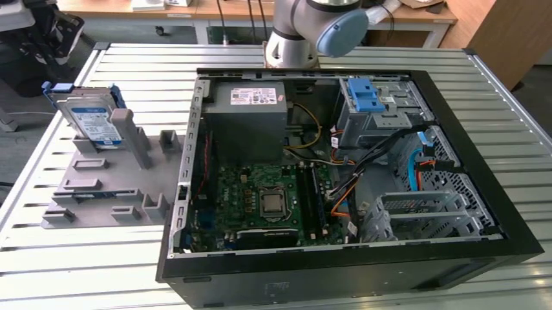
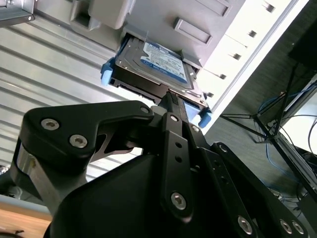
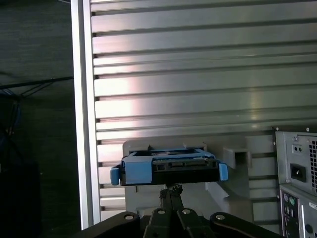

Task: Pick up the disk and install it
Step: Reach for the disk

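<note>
The disk (image 1: 93, 117) is a silver drive with a white-and-blue label and blue side rails. It stands on edge, leaning in a slot of the grey holder (image 1: 103, 187) at the exterior view's left. Both wrist views look along my gripper toward it: the disk (image 2: 161, 64) shows its label, and the disk (image 3: 169, 170) shows its connector end between the blue rails. My gripper (image 3: 171, 191) has its black fingers (image 2: 169, 99) closed together, holding nothing, short of the disk with a gap between them.
The open black computer case (image 1: 483, 161) lies on the slatted aluminium table (image 1: 518, 97). Inside are a grey power-supply box (image 1: 250, 119), a green motherboard (image 1: 263, 200), a metal cage with a blue latch (image 1: 373, 103) and an empty metal cage (image 1: 427, 213). The arm's base (image 1: 298, 39) stands behind.
</note>
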Robot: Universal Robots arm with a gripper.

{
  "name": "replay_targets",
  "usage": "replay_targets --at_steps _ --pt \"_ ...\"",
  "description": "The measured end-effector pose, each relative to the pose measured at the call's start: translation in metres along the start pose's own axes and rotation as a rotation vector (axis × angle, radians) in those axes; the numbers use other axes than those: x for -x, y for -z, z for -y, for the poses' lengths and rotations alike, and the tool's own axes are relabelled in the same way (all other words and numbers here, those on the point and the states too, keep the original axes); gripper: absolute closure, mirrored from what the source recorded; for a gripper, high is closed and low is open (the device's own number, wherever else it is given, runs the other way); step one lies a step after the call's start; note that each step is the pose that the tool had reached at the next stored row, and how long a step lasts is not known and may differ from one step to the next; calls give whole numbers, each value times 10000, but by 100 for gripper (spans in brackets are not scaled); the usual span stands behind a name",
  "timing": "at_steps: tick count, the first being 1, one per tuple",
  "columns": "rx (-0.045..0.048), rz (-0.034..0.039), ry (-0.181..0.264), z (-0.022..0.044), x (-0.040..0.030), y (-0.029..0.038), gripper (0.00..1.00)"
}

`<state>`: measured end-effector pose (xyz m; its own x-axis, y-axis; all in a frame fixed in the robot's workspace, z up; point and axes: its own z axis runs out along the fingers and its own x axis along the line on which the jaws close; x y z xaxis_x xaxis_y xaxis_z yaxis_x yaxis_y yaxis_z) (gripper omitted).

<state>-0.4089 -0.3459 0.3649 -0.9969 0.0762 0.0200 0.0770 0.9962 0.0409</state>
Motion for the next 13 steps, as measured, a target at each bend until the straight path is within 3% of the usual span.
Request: replay_targets --at_steps 8,13 --pt "0 -10 -1 -28 -167 -29 89" --pt "0 -13 -1 -26 -186 -33 89"
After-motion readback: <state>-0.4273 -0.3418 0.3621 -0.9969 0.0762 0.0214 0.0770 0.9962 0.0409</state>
